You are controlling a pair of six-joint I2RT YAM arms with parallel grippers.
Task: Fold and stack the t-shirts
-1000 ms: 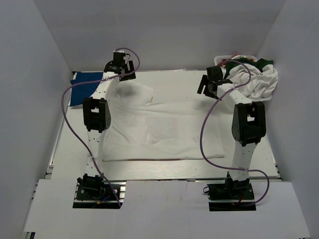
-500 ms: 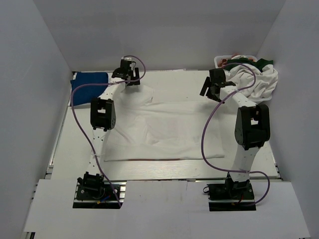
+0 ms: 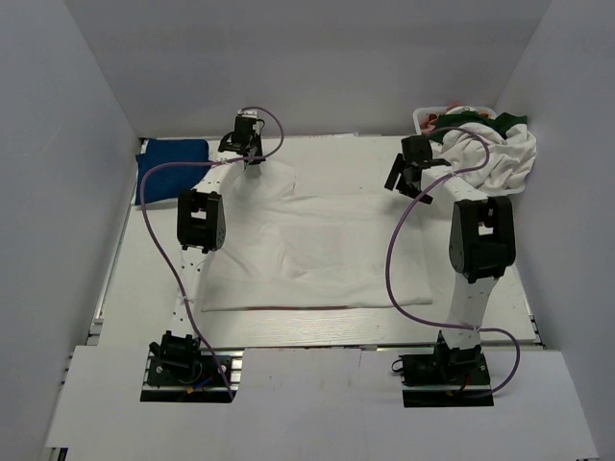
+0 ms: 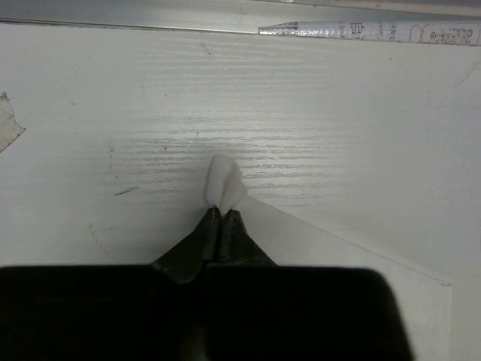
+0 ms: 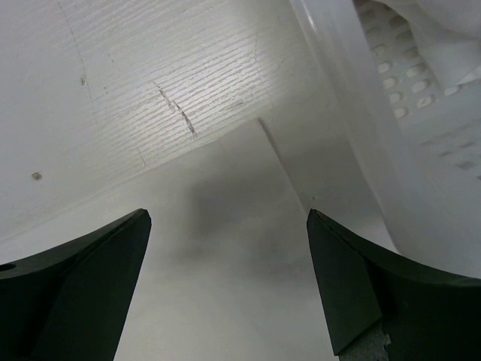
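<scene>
A large white t-shirt (image 3: pixel 317 250) lies spread flat across the table. My left gripper (image 3: pixel 252 159) is at its far left corner. In the left wrist view the left gripper (image 4: pixel 221 212) is shut on a small pinch of the white cloth (image 4: pixel 224 186). My right gripper (image 3: pixel 400 179) hangs open over the shirt's far right corner. In the right wrist view the right gripper (image 5: pixel 228 218) has only flat white cloth (image 5: pixel 225 256) between its spread fingers. A royal-blue t-shirt (image 3: pixel 171 159) lies at the far left. More white t-shirts (image 3: pixel 498 159) and a dark green one (image 3: pixel 473 125) are heaped at the far right.
The white lattice basket (image 3: pixel 425 117) stands at the far right corner under the heap, and its wall (image 5: pixel 421 98) is close to the right gripper's right finger. The metal far edge of the table (image 4: pixel 150 10) runs just beyond the left gripper. Grey walls enclose three sides.
The left gripper moved to the shirt's far left corner and shut on a pinch of the cloth. The right gripper shifted slightly toward the near edge and stayed open.
</scene>
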